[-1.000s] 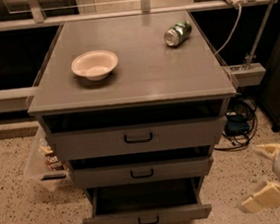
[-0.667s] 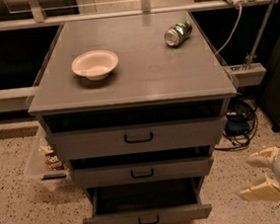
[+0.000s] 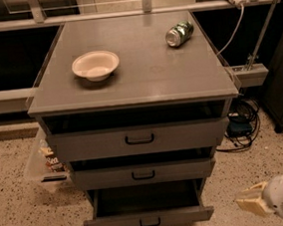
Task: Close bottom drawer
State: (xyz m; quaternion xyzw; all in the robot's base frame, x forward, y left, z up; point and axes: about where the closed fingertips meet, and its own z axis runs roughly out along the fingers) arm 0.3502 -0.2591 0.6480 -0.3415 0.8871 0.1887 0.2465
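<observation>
The bottom drawer (image 3: 148, 218) is the lowest of the grey cabinet's three drawers. It is pulled far out, so its dark, empty-looking inside shows behind the low front panel with a small black bar handle (image 3: 150, 223). My gripper (image 3: 249, 202) is pale beige with a white wrist. It is at the lower right, above the floor, to the right of the drawer's front and apart from it by a short gap.
The middle drawer (image 3: 143, 174) and the tall top drawer (image 3: 139, 139) stand slightly out. A white bowl (image 3: 96, 65) and a green can (image 3: 179, 34) on its side lie on the cabinet top (image 3: 143, 80). Cables (image 3: 243, 125) lie on the floor at right, and a clear bin (image 3: 43, 162) at left.
My gripper has moved down and a little left, towards the bottom drawer's front. The drawers, bowl and can have not moved.
</observation>
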